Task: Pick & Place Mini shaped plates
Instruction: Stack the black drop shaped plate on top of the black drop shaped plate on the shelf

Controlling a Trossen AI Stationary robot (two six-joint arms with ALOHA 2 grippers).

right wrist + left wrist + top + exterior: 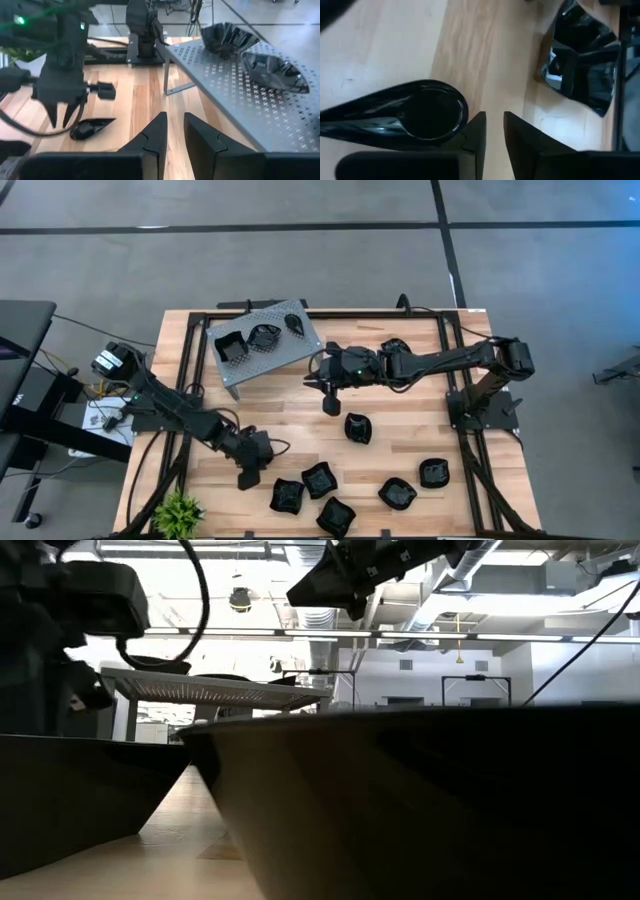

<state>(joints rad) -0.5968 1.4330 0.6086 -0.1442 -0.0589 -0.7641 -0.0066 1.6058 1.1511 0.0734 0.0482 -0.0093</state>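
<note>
Two dark jointed arms trailing black cables, a green light glowing on the right one, each hand (173,131) ending in angular black fingers.

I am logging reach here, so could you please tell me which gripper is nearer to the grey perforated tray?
Right. The right gripper hangs just off the tray's near corner; the left gripper is far down the table, by the loose plates.

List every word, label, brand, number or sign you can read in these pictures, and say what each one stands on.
None can be read.
A white letter fragment on the dark equipment at the high view's left edge is cut off by the frame, illegible.
A white tag on the small box at the left arm's base is too small to read.
The mini shaped plates, the grey perforated tray and the wooden table show no writing.
</note>
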